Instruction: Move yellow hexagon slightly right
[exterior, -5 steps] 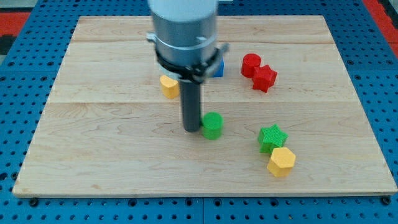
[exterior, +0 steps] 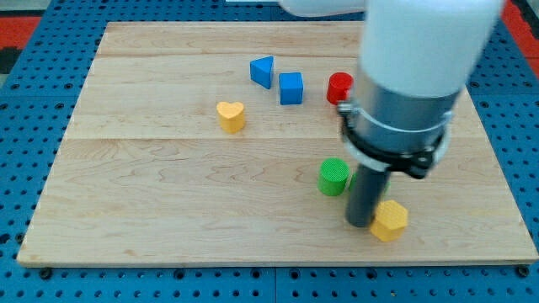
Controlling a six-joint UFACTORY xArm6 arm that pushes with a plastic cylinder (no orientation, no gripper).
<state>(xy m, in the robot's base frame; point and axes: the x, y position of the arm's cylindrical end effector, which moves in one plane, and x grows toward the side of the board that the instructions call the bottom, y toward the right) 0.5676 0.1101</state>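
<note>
The yellow hexagon (exterior: 390, 220) lies near the bottom right of the wooden board (exterior: 168, 194). My tip (exterior: 360, 223) rests on the board right against the hexagon's left side. The green cylinder (exterior: 333, 177) stands just up and left of the tip. The arm's body hides the green star and the red star-like block.
A yellow heart (exterior: 230, 116) lies left of centre. A blue triangle (exterior: 263, 71) and a blue cube (exterior: 290, 87) sit near the top middle. A red cylinder (exterior: 339, 87) shows beside the arm. The board's bottom edge is close below the hexagon.
My tip has swept from the left of the green cylinder to the yellow hexagon's left side. The green cylinder has shifted right. The arm now covers the green star and a red block.
</note>
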